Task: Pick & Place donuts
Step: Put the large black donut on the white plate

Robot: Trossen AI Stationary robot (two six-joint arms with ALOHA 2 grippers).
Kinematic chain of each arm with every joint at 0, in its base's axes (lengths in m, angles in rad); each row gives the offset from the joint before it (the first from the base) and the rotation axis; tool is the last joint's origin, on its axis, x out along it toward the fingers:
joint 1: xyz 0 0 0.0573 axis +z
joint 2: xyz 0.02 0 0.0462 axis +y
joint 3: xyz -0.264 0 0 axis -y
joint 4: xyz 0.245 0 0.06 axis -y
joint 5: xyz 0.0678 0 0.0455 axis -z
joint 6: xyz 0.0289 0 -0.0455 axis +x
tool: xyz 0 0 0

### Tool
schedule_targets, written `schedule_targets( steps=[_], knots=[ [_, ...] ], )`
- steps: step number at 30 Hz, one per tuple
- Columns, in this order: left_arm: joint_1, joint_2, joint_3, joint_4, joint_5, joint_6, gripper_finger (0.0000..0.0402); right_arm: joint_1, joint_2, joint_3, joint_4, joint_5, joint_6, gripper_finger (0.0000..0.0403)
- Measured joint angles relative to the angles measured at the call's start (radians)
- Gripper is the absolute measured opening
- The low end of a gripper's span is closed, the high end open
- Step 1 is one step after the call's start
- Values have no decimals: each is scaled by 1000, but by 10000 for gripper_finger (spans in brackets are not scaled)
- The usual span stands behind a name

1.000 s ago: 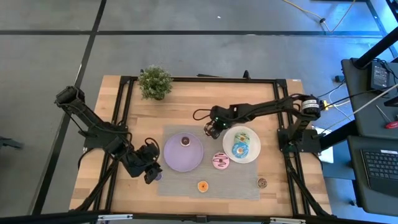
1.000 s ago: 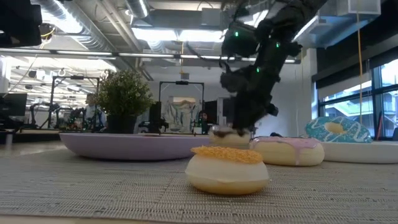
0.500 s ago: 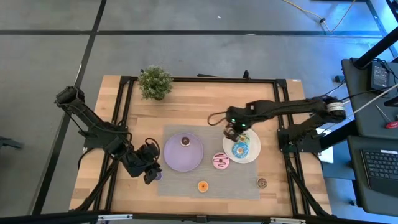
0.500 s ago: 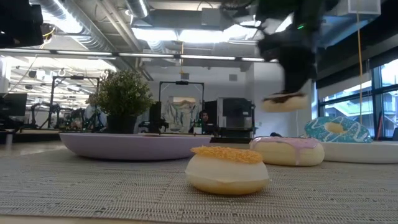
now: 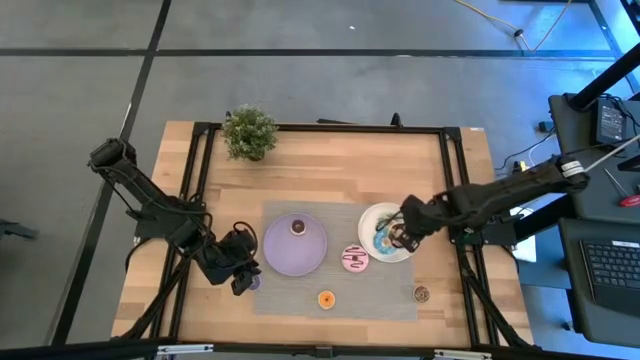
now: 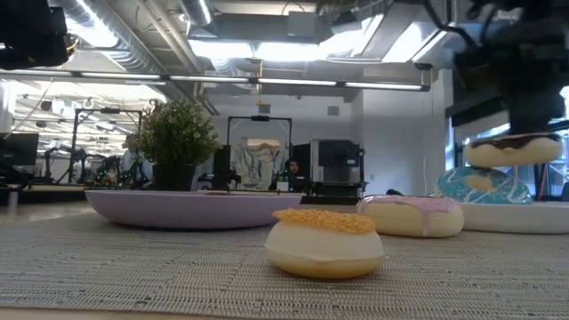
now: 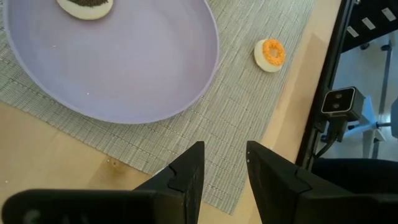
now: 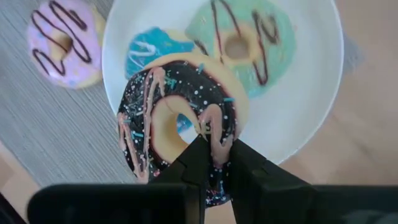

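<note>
- On the wooden table [image 5: 300, 170] there's a grey woven mat [image 5: 380, 298], with a little potted plant [image 5: 249, 132] off at the far left corner, well clear of everything.
- Left gripper [image 5: 243, 272] hovers at the mat's left edge, just beside the lilac plate [image 5: 290, 252]. In its wrist view the fingers [image 7: 186, 177] are parted a bit with nothing between them.
- Lilac plate has one small chocolate mini donut [image 5: 298, 227] on it.
- Near the front edge of the mat is the orange mini donut [image 5: 326, 299]; it fills the foreground of the low view [image 6: 324, 242].
- Pink donut [image 5: 354, 259] lies on the mat between the two plates.
- White plate [image 5: 372, 215] holds the blue donut [image 8: 146, 50] and the green donut [image 8: 242, 43].
- Right gripper [image 5: 402, 237] hangs over that white plate, clamped on the rim of a chocolate donut [image 8: 177, 118] with pink drizzle and sprinkles, held up off the plate above the blue one.
- A brown mini donut [image 5: 421, 294] sits alone at the mat's right front corner.
- No readable writing anywhere.
</note>
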Motion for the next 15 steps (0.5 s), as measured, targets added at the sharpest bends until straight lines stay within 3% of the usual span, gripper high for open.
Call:
schedule_targets(
  steps=[5,10,15],
  knots=[
    [2,0,0,1,0,0,114,51,-87,-30,-26,29,76,49],
    [2,0,0,0,0,-1,114,66,-174,-14,-128,125,150,49],
    [2,0,0,1,0,-1,114,65,-150,-16,-186,152,152,49]
  ],
)
